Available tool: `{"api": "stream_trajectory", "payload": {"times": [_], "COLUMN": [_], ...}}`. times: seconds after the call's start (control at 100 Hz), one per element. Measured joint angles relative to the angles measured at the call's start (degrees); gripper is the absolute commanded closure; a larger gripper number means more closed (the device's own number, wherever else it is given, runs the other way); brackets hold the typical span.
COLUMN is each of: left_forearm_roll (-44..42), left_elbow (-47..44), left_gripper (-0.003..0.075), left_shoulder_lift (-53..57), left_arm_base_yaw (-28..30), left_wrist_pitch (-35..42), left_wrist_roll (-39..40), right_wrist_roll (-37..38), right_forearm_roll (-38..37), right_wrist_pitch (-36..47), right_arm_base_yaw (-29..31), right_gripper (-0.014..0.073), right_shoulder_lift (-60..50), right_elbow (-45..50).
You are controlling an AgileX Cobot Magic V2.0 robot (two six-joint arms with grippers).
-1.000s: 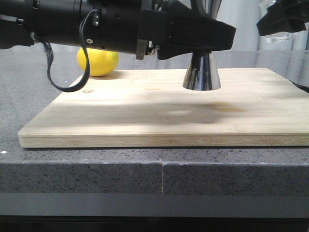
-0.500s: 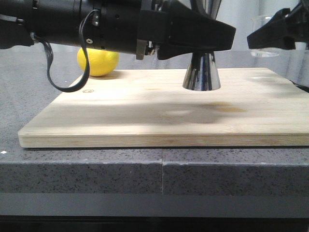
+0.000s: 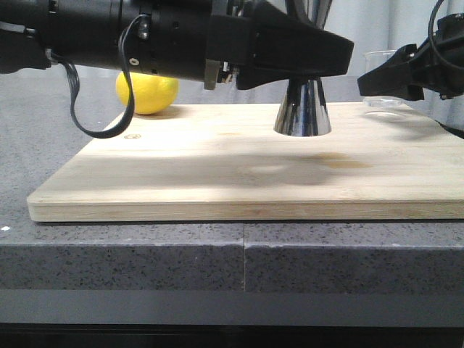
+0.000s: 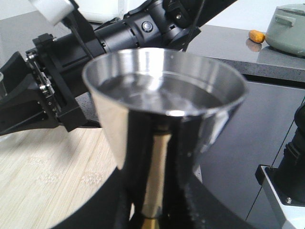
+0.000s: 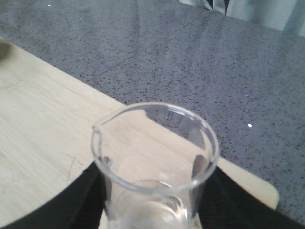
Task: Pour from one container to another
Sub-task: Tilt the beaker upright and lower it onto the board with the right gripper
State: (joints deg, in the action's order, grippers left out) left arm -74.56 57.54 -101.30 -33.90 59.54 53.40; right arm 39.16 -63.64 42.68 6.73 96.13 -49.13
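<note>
Our left gripper clamps the jigger above the board. Our right gripper grips the beaker upright.

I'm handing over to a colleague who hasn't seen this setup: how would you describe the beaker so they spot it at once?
Find the pale wooden board on the grey counter; at its far right edge the right gripper holds a small clear glass beaker, upright. Unlike the shiny steel jigger above the board, it is transparent, with a pouring lip.

left gripper is reaching across level, fingers clamped on the jigger. right gripper is low, closed around the beaker, which it holds upright.
</note>
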Motion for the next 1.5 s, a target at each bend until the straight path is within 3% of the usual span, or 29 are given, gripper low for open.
{"api": "stream_trajectory", "payload": {"times": [1.06,1.5], "left_forearm_roll": [0.0,0.0], "left_elbow": [0.0,0.0], "left_gripper": [0.0741,0.0741], "left_shoulder_lift": [0.0,0.0], "left_arm_base_yaw": [0.0,0.0], "left_wrist_pitch": [0.0,0.0], "left_wrist_roll": [0.0,0.0], "right_wrist_roll": [-2.9,-2.9], "right_forearm_roll": [1.4,3.0], "right_wrist_pitch": [3.1,2.2], "right_arm_base_yaw": [0.0,0.0], "right_gripper": [0.0292,0.0029], "right_shoulder_lift": [4.3,4.7], "right_elbow": [-0.8,-0.8]}}
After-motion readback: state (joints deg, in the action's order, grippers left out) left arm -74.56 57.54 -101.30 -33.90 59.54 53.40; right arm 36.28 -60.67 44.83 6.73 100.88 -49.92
